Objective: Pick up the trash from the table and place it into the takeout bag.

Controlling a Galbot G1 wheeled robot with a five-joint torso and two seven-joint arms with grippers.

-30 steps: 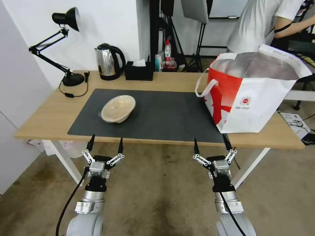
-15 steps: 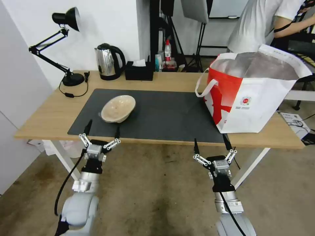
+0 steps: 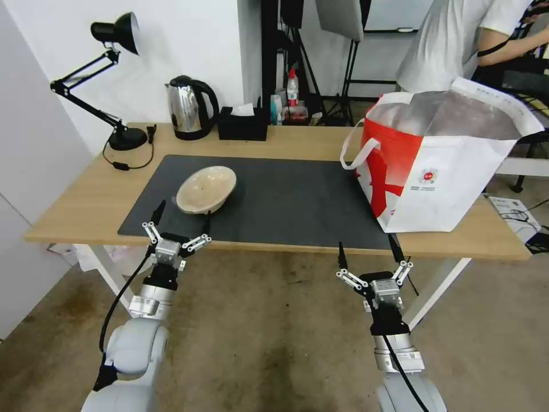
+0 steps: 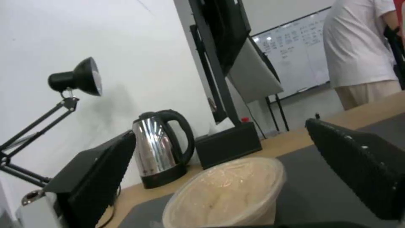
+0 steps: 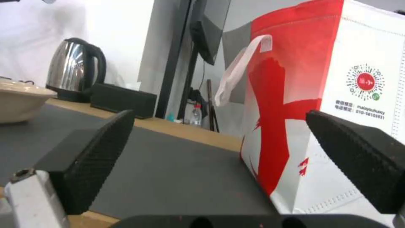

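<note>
Left end effector (image 3: 183, 215) has advanced toward beige bowl (image 3: 206, 189).

The takeout bag (image 5: 363, 104) carries a round red logo with small print beneath, reading roughly "010-58103931"; other lines are illegible.

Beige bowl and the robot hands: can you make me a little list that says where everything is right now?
bowl: beige bowl lies tilted on the dark mat, near its left end
table: light-wood table carries the mat
bag: takeout bag stands open at the table's right end
left gripper: left gripper is open at the table's front edge, just before the bowl, not touching it
right gripper: right gripper is open, below the front edge near the bag
behind: kettle, tissue box, lamp
</note>
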